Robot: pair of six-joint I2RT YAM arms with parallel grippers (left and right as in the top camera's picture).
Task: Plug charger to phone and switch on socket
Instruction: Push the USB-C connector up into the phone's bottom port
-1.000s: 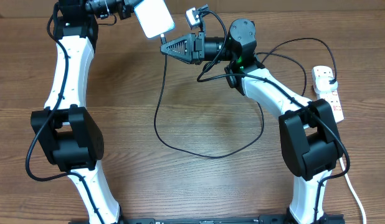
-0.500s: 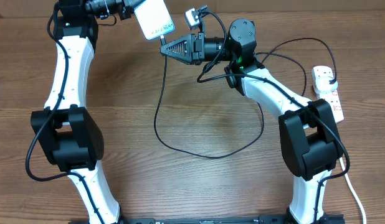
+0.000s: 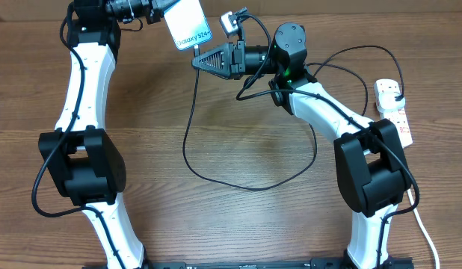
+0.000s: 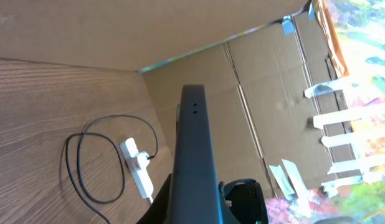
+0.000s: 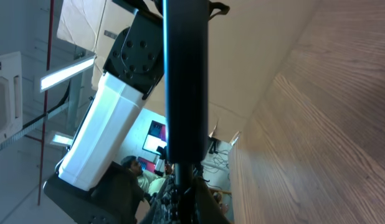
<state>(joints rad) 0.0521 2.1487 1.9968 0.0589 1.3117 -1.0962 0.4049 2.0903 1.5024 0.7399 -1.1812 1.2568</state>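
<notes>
My left gripper point(image 3: 162, 9) is shut on the phone point(image 3: 188, 22) and holds it in the air at the back of the table, its pale white screen with dark blue "Galaxy" text facing up. In the left wrist view the phone point(image 4: 192, 143) shows edge-on between the fingers point(image 4: 192, 208). My right gripper point(image 3: 198, 60) is shut on the connector end of the charger cable point(image 3: 188, 134). The tip meets the phone's lower end point(image 5: 186, 81) in the right wrist view point(image 5: 183, 199); I cannot tell if it is seated. The cable's white plug point(image 3: 396, 89) sits in the socket strip point(image 3: 395, 116).
The cable loops over the middle of the wooden table point(image 3: 238, 183). The power strip point(image 4: 137, 171) lies at the right edge with its white cord point(image 3: 425, 232) running forward. A cardboard wall point(image 4: 255, 87) stands behind the table.
The left gripper has turned and shifted the phone slightly right, toward the connector; the "Galaxy" text now reads clearly. The right gripper has hardly moved.
</notes>
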